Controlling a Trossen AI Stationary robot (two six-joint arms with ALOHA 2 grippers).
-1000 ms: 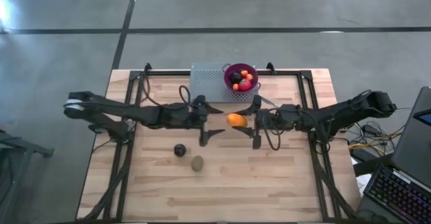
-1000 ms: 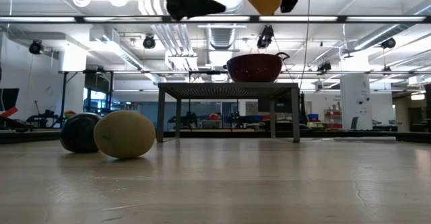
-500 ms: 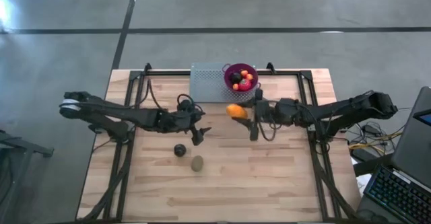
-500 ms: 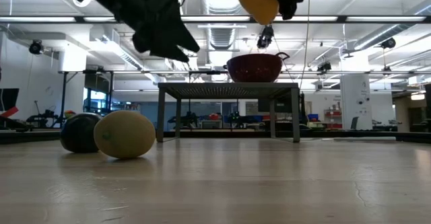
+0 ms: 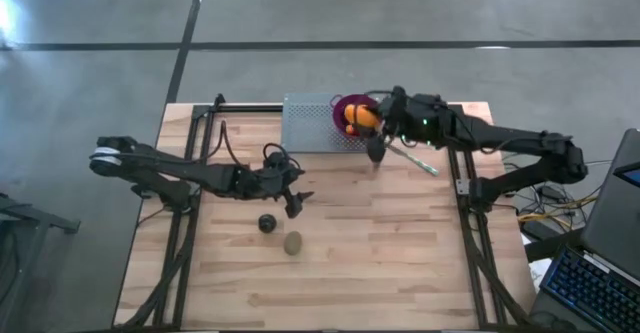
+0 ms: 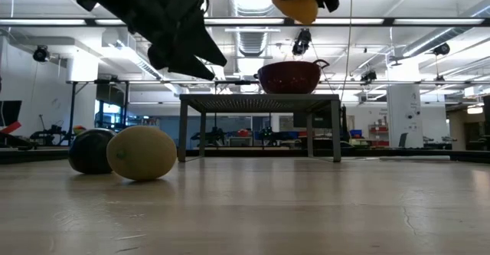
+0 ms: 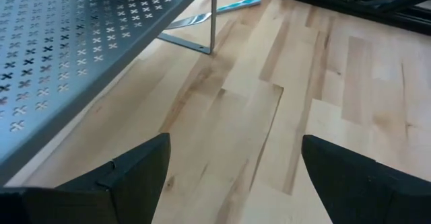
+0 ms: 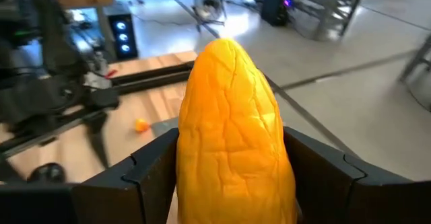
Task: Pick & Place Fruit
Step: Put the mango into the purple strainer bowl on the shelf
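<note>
My right gripper (image 5: 369,124) is shut on the elongated orange fruit (image 5: 360,119) and holds it high over the purple perforated bowl (image 5: 348,104). The bowl stands on a grey perforated metal stand (image 5: 308,123) and holds small red and orange balls and a dark round. My left gripper (image 5: 296,199) hangs open above the table, just far-right of a near-black round (image 5: 266,223) and a brown-green oval (image 5: 292,243). Both of these rest on the wood, side by side in the low view, the round (image 6: 89,150) and the oval (image 6: 142,153). My right gripper pinches the elongated orange fruit on its two long sides (image 8: 195,163), one finger (image 8: 151,173) on each side. It comes about level from the table's right. The fruit's end (image 8: 225,56) sticks out past the fingertips. It is lifted clear, above the bowl's rim (image 6: 289,65).
A thin silver utensil (image 5: 413,160) lies on the table to the right of the stand; the left wrist view shows it (image 7: 202,19) beyond the stand's leg (image 7: 213,19). Bare wood (image 5: 400,253) stretches over the near half of the table.
My right gripper has carried the orange fruit from mid-table toward the far edge and up, to above the bowl. My left gripper has moved down and toward the near-left, closer to the near-black round, then stayed still.
</note>
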